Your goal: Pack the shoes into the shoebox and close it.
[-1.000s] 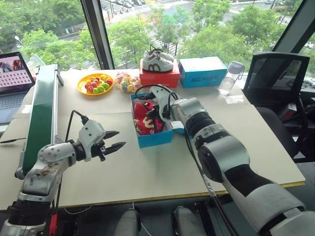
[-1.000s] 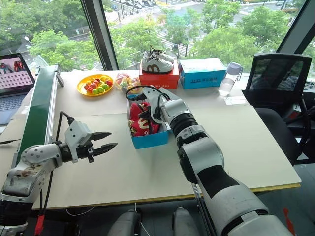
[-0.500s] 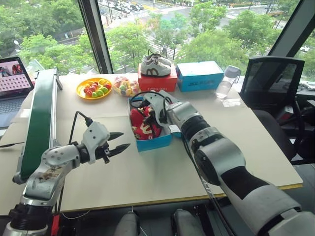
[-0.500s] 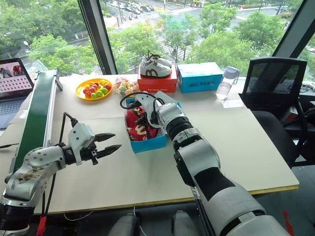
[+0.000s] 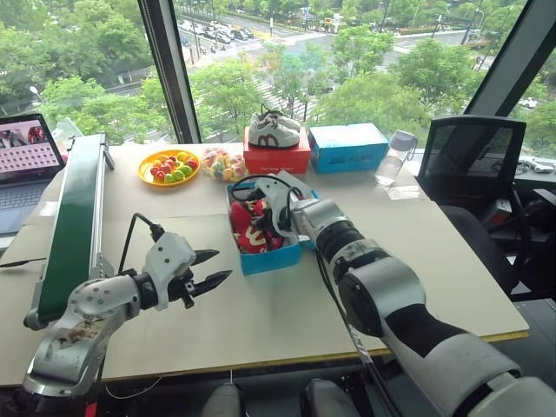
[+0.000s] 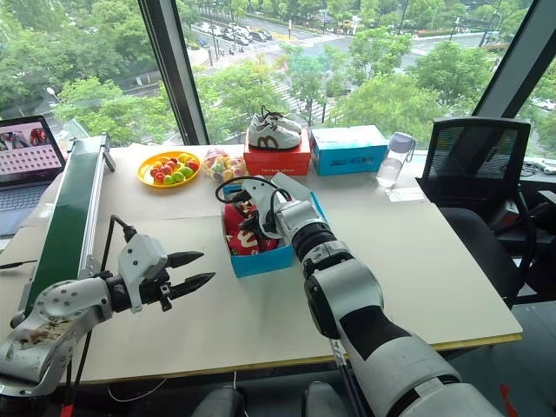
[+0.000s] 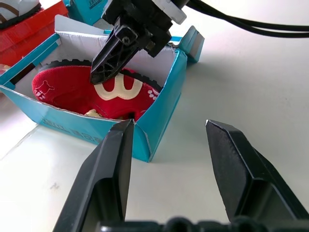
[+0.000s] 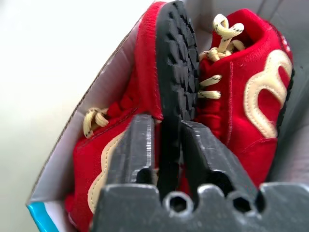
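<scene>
The blue shoebox stands open mid-table, white inside, with both red shoes in it. One shoe lies on its side showing its cream curved mark. The other shoe stands on edge with its black sole up. My right gripper reaches down into the box and is shut on that sole. My left gripper hovers open over the table, left of and nearer than the box, nothing between its fingers. My right arm partly hides the lid.
At the back stand a red box bearing white-grey sneakers, another blue box, a bottle, a yellow plate of coloured balls and a sweets bag. A green conveyor and a laptop are left, a chair right.
The camera view has shifted. My right gripper has sunk a little deeper into the box with the shoe. My left gripper has drawn back slightly toward me, still open.
</scene>
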Robot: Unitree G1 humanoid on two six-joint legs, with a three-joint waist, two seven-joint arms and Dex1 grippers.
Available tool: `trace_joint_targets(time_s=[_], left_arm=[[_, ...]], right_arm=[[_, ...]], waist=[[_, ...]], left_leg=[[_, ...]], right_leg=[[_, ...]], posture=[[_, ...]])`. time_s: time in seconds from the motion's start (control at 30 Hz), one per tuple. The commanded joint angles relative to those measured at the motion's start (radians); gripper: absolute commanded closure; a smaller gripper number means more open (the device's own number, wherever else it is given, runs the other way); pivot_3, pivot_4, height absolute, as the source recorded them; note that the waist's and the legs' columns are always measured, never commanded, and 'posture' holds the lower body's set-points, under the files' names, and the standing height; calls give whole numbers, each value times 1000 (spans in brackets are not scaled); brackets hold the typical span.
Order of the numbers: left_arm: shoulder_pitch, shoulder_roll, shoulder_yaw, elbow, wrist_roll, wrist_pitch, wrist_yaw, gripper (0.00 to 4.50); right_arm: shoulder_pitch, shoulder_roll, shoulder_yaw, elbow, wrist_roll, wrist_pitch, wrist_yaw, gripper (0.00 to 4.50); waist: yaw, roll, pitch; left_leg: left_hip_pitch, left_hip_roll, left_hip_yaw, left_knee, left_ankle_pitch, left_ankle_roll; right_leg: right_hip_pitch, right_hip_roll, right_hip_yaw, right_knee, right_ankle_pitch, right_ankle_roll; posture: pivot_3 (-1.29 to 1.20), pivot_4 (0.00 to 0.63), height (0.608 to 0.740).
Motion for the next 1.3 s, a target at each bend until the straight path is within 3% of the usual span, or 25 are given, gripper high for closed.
trace_joint_targets(time_s=[0.03, 0.27, 0.4, 0.47, 0.57, 0.6, 0.73, 0.8, 0.87, 0.97, 1.07, 1.17, 1.3], left_arm=[[-42, 2, 2, 12, 4, -25, -3, 1976], [-111, -13, -50, 73, 24, -64, -23, 1976], [-155, -25, -76, 119, 36, -86, -39, 1976], [-170, -30, -82, 132, 40, -92, -44, 1976], [-181, -30, -83, 149, 42, -101, -51, 1976], [-182, -29, -82, 153, 41, -104, -54, 1976], [-187, -23, -78, 174, 41, -116, -67, 1976], [-193, -23, -80, 184, 44, -121, -72, 1976], [-198, -23, -81, 192, 45, -125, -76, 1976], [-209, -26, -82, 201, 45, -125, -80, 1976], [-236, -37, -99, 212, 49, -122, -84, 1976], [-245, -41, -103, 219, 51, -125, -90, 1976], [-253, -45, -101, 220, 53, -123, -92, 1976]], right_arm=[[-58, -2, -95, 62, 80, 46, -20, 1839], [-244, -128, -174, 15, 169, 132, 73, 1839], [-300, -241, -210, -68, 233, 256, 128, 1839], [-289, -306, -227, -162, 267, 328, 133, 1839], [-118, -412, -264, -547, 360, 569, 126, 1839], [-42, -430, -281, -707, 405, 667, 121, 2387], [308, -504, -360, -1329, 635, 1032, 157, 3598], [476, -556, -359, -1488, 714, 1078, 166, 4276], [580, -583, -357, -1561, 755, 1080, 140, 4490], [669, -572, -364, -1593, 777, 1080, 83, 4490], [800, -457, -318, -1559, 679, 1044, -37, 4490], [839, -352, -296, -1473, 620, 968, -115, 4490], [851, -260, -285, -1321, 557, 851, -192, 4490]], waist=[[1, 1, 2], [7, 1, 27], [21, 0, 32], [25, 0, 33], [31, -1, 33], [38, -1, 33], [54, -1, 34], [56, -1, 34], [53, 0, 35], [31, 0, 36], [28, -4, 35], [26, -3, 36], [29, 1, 39]], left_leg=[[-6, 0, 0, 0, 0, 0], [-26, 1, 15, 2, 8, 13], [-39, 4, 18, 1, 9, 14], [-48, 4, 20, 1, 8, 14], [-51, 3, 23, 1, 7, 15], [-51, 3, 23, 2, 7, 15], [-52, 3, 23, 2, 7, 16], [-51, 3, 22, 4, 7, 16], [-50, 3, 23, 6, 7, 16], [-47, 5, 25, 9, 8, 17], [-43, 6, 26, 11, 8, 18], [-39, 9, 27, 14, 8, 17], [-41, 7, 29, 17, 8, 18]], right_leg=[[-6, 0, -1, 1, 0, 0], [-21, 13, 0, 3, 14, 8], [-35, 15, 1, 8, 16, 0], [-44, 15, 3, 8, 16, 0], [-45, 14, 4, 7, 16, 0], [-45, 14, 4, 6, 16, 1], [-44, 13, 4, 4, 15, 2], [-44, 14, 4, 6, 15, 2], [-43, 14, 4, 8, 15, 2], [-42, 16, 8, 8, 13, 9], [-39, 17, 9, 8, 18, 9], [-34, 18, 8, 8, 15, 2], [-34, 17, 11, 7, 20, 9]], posture=[[0, 150, 730], [0, 150, 730], [0, 150, 730], [0, 150, 730], [0, 150, 730], [0, 150, 730], [0, 150, 730], [0, 150, 730], [0, 150, 730], [0, 150, 730], [0, 150, 730], [0, 150, 730], [0, 150, 730]])
